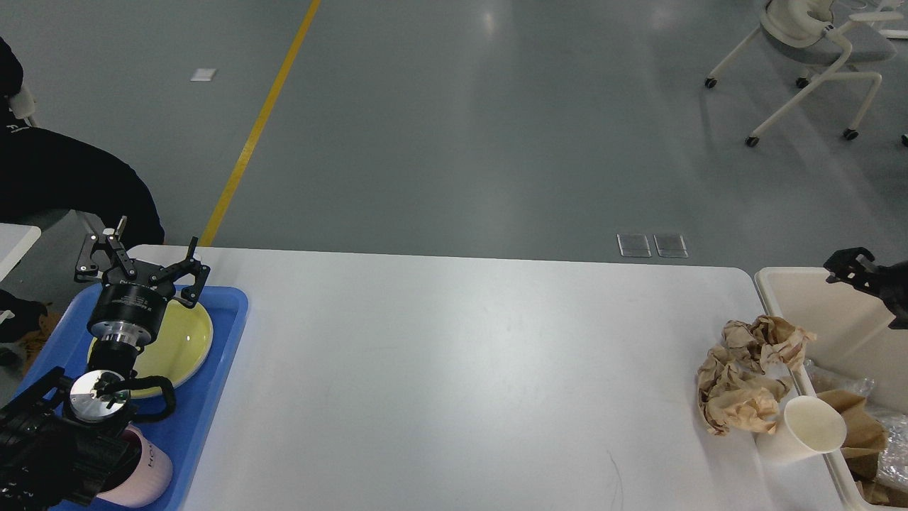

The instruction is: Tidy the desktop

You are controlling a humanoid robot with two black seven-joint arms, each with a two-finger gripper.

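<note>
The white desktop (pixel 454 369) fills the lower view. My left gripper (pixel 139 260) is open and empty, held above the far end of a blue tray (pixel 213 397) that holds a yellow plate (pixel 186 341) and a pink cup (pixel 145 472). Crumpled brown paper (pixel 745 372) and a white paper cup (pixel 809 429) on its side lie at the desktop's right edge, against a beige bin (pixel 816 305). My right gripper (pixel 851 268) comes in at the right edge above the bin; only its dark tip shows.
The beige bin holds brown paper and clear plastic (pixel 872 426). A person in black (pixel 64 177) sits at far left behind the tray. A white office chair (pixel 816 42) stands on the grey floor at far right. A yellow floor line (pixel 262 113) runs behind the desk.
</note>
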